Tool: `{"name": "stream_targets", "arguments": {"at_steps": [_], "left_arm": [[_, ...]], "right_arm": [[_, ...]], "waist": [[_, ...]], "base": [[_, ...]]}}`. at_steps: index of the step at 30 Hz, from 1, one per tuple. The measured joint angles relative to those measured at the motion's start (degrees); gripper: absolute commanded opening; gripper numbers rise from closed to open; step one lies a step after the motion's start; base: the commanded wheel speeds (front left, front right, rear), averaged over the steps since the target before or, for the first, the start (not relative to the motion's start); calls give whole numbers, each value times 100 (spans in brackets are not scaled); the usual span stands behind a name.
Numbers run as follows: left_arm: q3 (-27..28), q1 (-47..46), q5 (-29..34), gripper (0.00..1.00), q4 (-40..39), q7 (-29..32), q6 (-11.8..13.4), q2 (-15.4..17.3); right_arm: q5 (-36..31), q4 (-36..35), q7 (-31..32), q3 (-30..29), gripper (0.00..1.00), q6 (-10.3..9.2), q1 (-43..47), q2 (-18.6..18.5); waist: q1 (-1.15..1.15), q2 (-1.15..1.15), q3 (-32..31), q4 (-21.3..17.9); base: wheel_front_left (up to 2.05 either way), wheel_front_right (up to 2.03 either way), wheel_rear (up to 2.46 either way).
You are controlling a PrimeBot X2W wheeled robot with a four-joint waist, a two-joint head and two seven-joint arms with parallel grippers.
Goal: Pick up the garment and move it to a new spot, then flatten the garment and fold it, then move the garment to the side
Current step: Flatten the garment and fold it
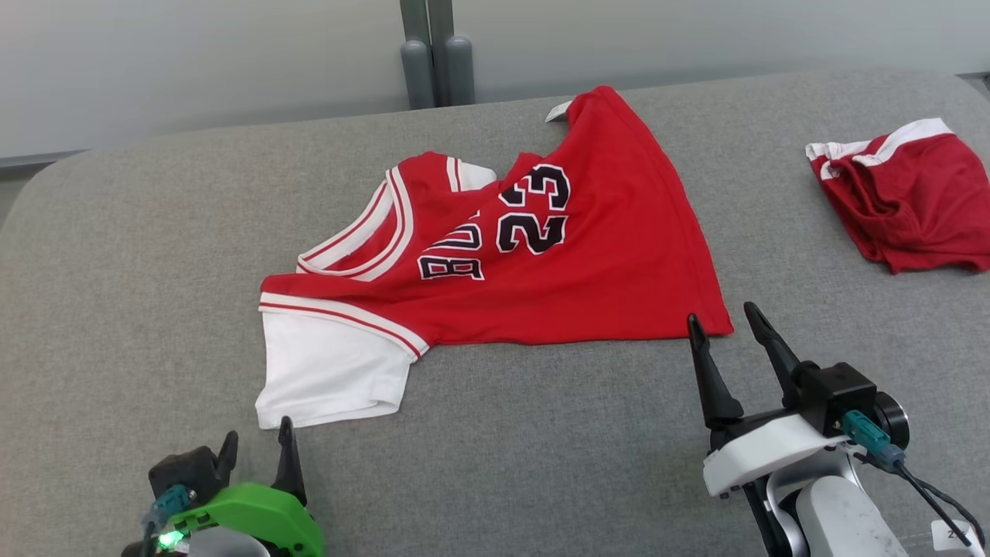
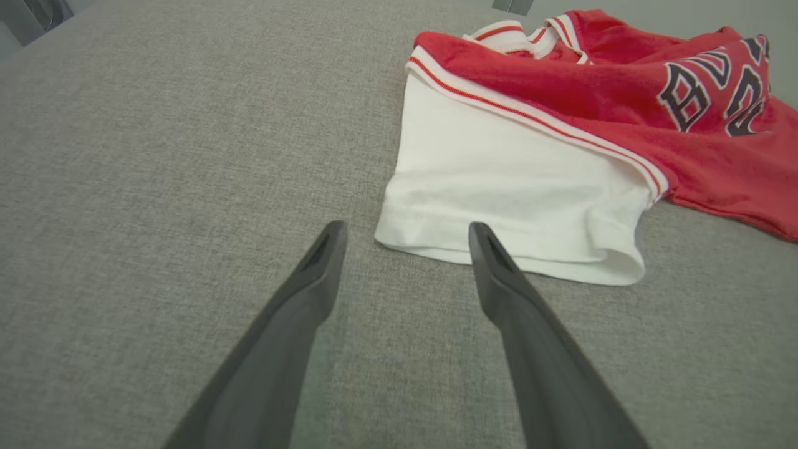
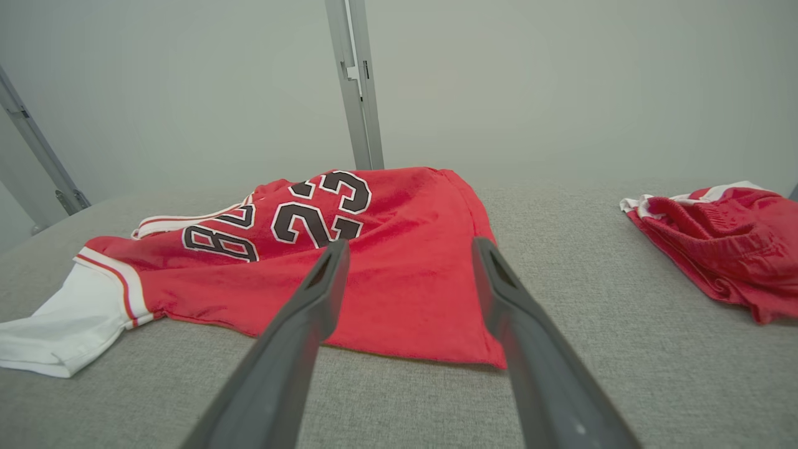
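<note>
The garment (image 1: 588, 255) is a red jersey with white trim, the number 23 and a white sleeve (image 1: 329, 367), lying partly folded over itself in the middle of the grey surface. It also appears as the garment (image 2: 561, 125) and the garment (image 3: 386, 262) in the two wrist views. My left gripper (image 1: 259, 445) is open at the lower left, just short of the white sleeve's near edge (image 2: 499, 255). My right gripper (image 1: 723, 317) stands open at the garment's near right corner, empty; in its wrist view the right gripper (image 3: 408, 246) points at the red hem.
A second red and white garment (image 1: 909, 197) lies bunched at the far right of the grey padded table (image 1: 116, 271). A grey wall with a vertical post (image 1: 437, 54) stands behind the table. Bare surface lies left of the jersey and along the near edge.
</note>
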Motion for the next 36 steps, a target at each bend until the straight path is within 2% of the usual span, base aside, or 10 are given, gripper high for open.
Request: {"name": "stream_targets", "arguments": {"at_steps": [15, 16, 17, 18, 20, 21, 22, 23, 28, 36], "left_arm": [[99, -647, -212, 100, 894, -187, -166, 110], [86, -680, -212, 80, 944, -193, -185, 111], [71, -704, -212, 69, 983, -196, -200, 113], [54, -736, -212, 47, 1032, -212, -210, 113], [18, -792, -212, 25, 1103, -230, -249, 115], [2, -817, -212, 18, 1132, -256, -265, 114], [-21, -837, -212, 3, 1158, -274, -272, 109], [-49, -848, -212, 0, 1167, -315, -297, 99], [-114, -875, -209, 0, 1068, -495, -338, 63], [-201, -622, -186, 0, 400, -644, -304, 36]], "right_arm": [[-21, 2, 0, -123, 100, 0, -125, 1], [-29, 4, 0, -131, 100, -1, -126, 0], [-37, 5, 0, -137, 100, 0, -126, 0], [-44, 9, 0, -145, 100, 0, -127, -3], [-54, 18, 0, -163, 100, -1, -134, -10], [-62, 23, 0, -177, 100, -1, -137, -11], [-63, 47, 0, -212, 100, 0, -140, -11], [-67, 98, 0, -274, 100, 0, -140, -11], [-119, 677, 0, -716, 100, 0, -175, -10], [-171, 1850, 266, -1336, 100, -1, -802, -5]], "waist": [[0, 0, 365, -199], [0, 0, 365, -199], [0, 0, 364, -199], [0, 0, 364, -198], [0, 0, 362, -195], [0, 0, 361, -191], [0, 0, 360, -184], [0, 0, 359, -174], [0, 0, 351, -68], [0, 0, 317, 232]], "base": [[0, 0, 0], [0, 0, 0], [0, 0, 0], [0, 0, 0], [0, 0, 0], [0, 0, 0], [0, 0, 0], [0, 0, 0], [0, 0, 0], [0, 0, 0]]}}
